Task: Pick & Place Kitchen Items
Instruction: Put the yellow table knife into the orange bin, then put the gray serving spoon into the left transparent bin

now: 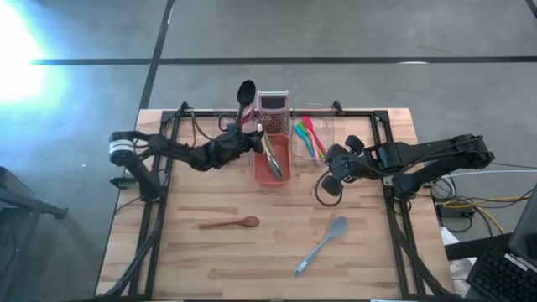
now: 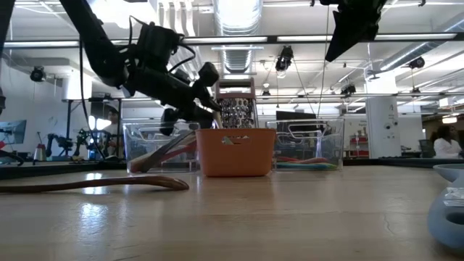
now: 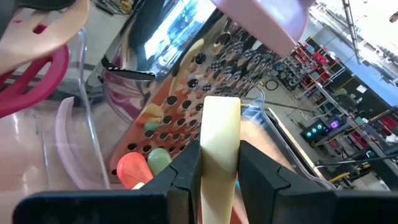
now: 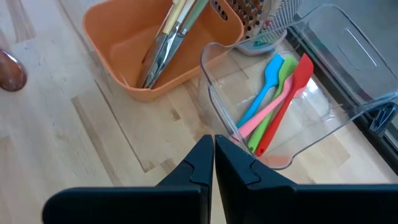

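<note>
My left gripper (image 1: 252, 139) reaches over the far left corner of the orange tub (image 1: 285, 173) and is shut on a yellow-handled knife (image 3: 221, 137). Metal blades (image 4: 163, 46) lie slanted inside the tub, with their handles up against its far wall. Red, pink, green and blue spatulas (image 4: 273, 99) lie in the clear tub (image 4: 348, 106) to the right. A wooden spoon (image 1: 231, 223) and a grey spoon (image 1: 323, 243) lie flat on the table. My right gripper (image 4: 214, 152) is shut and hangs above the clear tub's near rim, touching nothing. My left gripper pinches the knife's pale yellow handle (image 3: 219, 162) between its two fingers, which lie along the handle's two sides. The handle's free end (image 3: 221, 106) sticks out past the fingertips towards the grater. The gripper's own body hides the blade end in the wrist view.
A metal grater with a pink top (image 1: 273, 107) stands just behind the orange tub. A black ladle (image 1: 245, 92) sticks up by the left clear tub (image 2: 156, 145), which holds pink and red utensils (image 3: 31, 81). Bare wood lies along the table's near side.
</note>
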`<action>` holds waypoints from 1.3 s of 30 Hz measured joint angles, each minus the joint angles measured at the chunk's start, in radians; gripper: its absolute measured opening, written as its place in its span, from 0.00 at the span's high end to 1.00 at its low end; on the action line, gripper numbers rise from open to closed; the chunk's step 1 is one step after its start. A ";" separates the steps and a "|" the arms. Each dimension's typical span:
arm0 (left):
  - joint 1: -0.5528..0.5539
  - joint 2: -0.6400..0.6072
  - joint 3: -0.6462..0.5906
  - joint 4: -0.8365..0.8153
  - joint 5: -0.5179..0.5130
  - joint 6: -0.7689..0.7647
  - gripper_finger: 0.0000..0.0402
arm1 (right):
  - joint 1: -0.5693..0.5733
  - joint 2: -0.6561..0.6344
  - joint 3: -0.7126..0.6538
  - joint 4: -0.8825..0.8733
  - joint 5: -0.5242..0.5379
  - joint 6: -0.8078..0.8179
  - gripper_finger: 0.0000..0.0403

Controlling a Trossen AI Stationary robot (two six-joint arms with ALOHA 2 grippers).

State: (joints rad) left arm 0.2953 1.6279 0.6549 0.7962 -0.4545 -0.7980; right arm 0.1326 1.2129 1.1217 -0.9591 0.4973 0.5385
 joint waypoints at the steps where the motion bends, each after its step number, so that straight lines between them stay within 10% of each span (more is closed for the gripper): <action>1: 0.000 0.005 0.004 0.000 0.000 0.000 0.80 | 0.000 0.000 0.000 0.000 0.000 0.000 0.98; 26: 0.011 0.008 0.019 -0.006 0.039 0.006 0.63 | 0.000 0.000 0.000 -0.002 -0.001 0.000 0.98; 39: 0.008 -0.283 0.032 -0.009 0.208 0.235 0.63 | 0.000 0.000 0.000 -0.010 -0.008 0.002 0.98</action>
State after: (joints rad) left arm 0.3035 1.3447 0.6868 0.7868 -0.2463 -0.5627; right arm 0.1327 1.2129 1.1217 -0.9688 0.4889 0.5406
